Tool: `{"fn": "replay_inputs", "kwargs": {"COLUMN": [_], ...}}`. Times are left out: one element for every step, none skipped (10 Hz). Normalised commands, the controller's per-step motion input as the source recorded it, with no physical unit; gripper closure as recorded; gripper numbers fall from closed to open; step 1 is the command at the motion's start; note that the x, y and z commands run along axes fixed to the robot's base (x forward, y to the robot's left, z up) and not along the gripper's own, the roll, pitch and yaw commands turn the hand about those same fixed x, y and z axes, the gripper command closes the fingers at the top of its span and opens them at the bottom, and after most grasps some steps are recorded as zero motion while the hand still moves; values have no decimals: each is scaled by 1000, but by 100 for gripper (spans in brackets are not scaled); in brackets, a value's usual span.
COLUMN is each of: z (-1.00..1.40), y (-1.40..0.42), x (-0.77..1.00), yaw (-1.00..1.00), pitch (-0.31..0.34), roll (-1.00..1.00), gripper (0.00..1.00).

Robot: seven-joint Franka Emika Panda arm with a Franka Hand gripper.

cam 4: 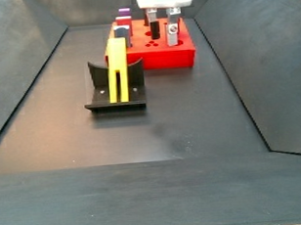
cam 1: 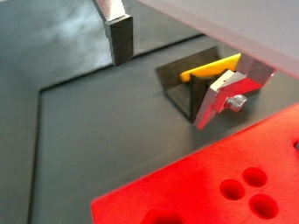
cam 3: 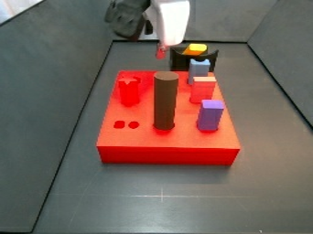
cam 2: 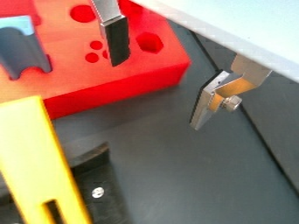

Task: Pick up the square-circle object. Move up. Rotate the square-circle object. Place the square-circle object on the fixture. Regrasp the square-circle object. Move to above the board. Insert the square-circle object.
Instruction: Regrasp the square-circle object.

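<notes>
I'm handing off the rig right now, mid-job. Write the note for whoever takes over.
Claw: open and empty, up near the board, not touching the piece.
Square-circle object: set at a slant on the fixture, which stands on the floor apart from the board.
Done, judging by that: pick, lift, rotate, place on the fixture.
Left: regrasp, move above the board, insert.

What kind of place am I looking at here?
Probably a robot test bench, not a home or shop. A dark walled floor holds a red board with holes and pegs, and a yellow bar rests on a black fixture. The pincer hangs open and empty between them.
</notes>
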Motion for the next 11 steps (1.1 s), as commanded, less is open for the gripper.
{"fn": "replay_inputs", "kwargs": {"z": [-8,-11,-8,-5,9,17,16,15,3,1,-6], "y": [-8,-6,-5,0,-2,-11,-5,0,-8,-7,-5], "x": [-40,-40,-42,-45,-37,-26,-7,8,17,1000,1000], "yaw": [-1000,-1000,-827,-693,-433,-228,-140,-92,-11,52,70], "pitch": [-239,-197,-59,18,153,239,247,236,214,165,169], "roll": [755,753,625,523,357,242,179,152,114,84,76], "gripper": [0,0,0,0,0,0,0,0,0,0,0]}}
